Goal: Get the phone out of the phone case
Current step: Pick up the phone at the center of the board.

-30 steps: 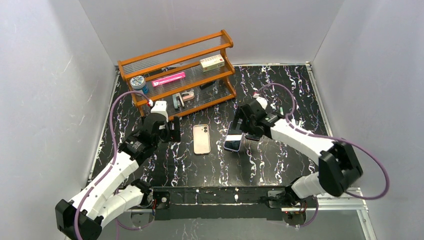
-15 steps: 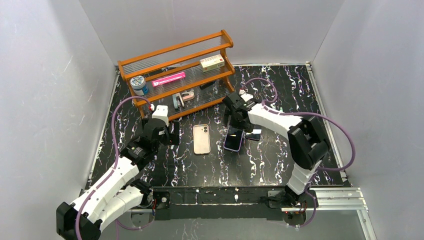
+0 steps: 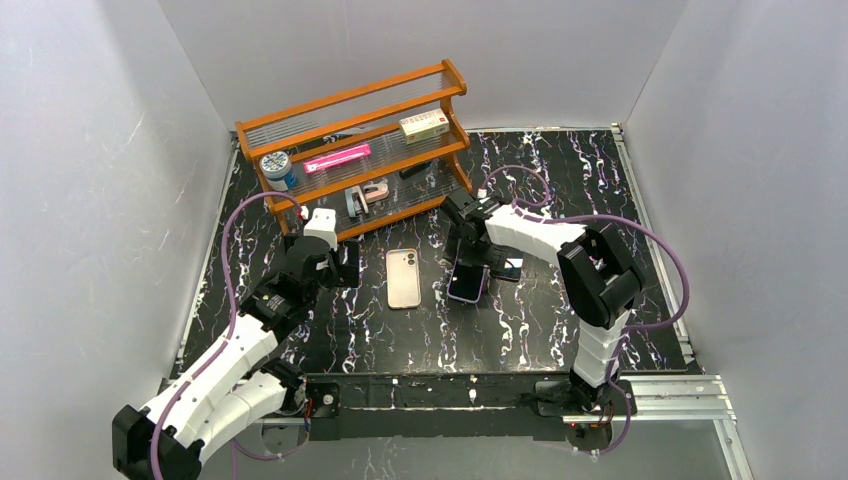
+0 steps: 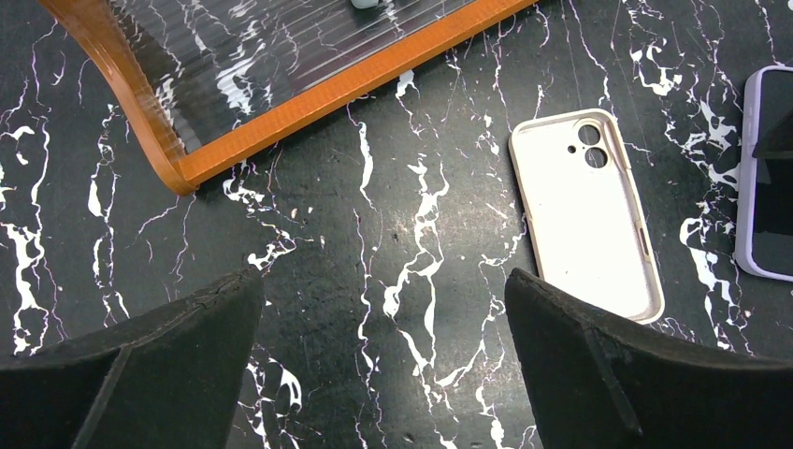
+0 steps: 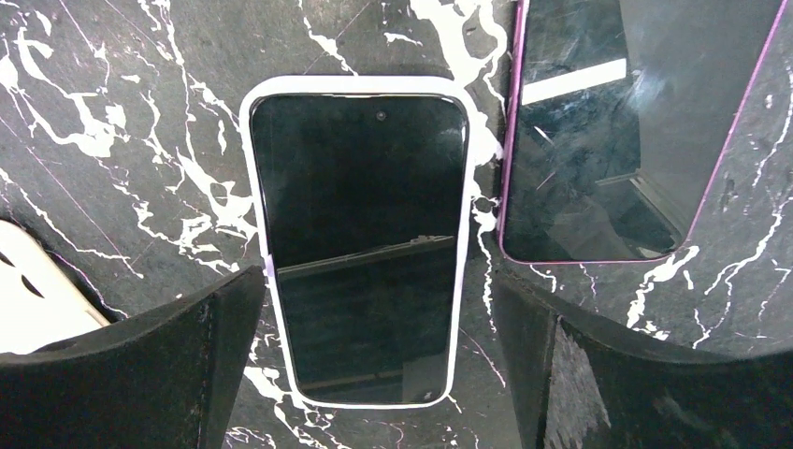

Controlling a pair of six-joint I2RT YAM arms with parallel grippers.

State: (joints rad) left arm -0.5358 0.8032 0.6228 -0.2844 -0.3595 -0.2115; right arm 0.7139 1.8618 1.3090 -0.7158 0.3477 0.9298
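Right pincer [image 5: 374, 281]: spread wide and gripping nothing. It hangs over the phone [image 5: 360, 243], one finger to each side. Whether the pads touch the phone's edges I cannot tell.
Left pincer [image 4: 383, 299]: spread wide and empty, over bare surface [image 3: 590, 170], with the case just ahead and to its right.
Shelf rack [image 3: 350, 98]: wooden, at the far left of the surface, holding small items. It plays no part in this step.
Phone: lies flat with its dark screen up, near the middle of the surface and below the right pincer. It has a pale lavender rim, most likely its own frame, though a thin cover can't be ruled out.
Phone case [image 4: 584, 215]: cream, lying flat with the hollow side up and the camera cut-outs showing. It is visibly empty, and sits near the phone with a strip of surface between them.
Magenta-edged slab [image 5: 608, 131]: dark and glassy, just beside the phone on its right. It does not touch the phone.
Progress, as judged: phone and case lie apart, but the work is not done. The right pincer has still to close on the phone.
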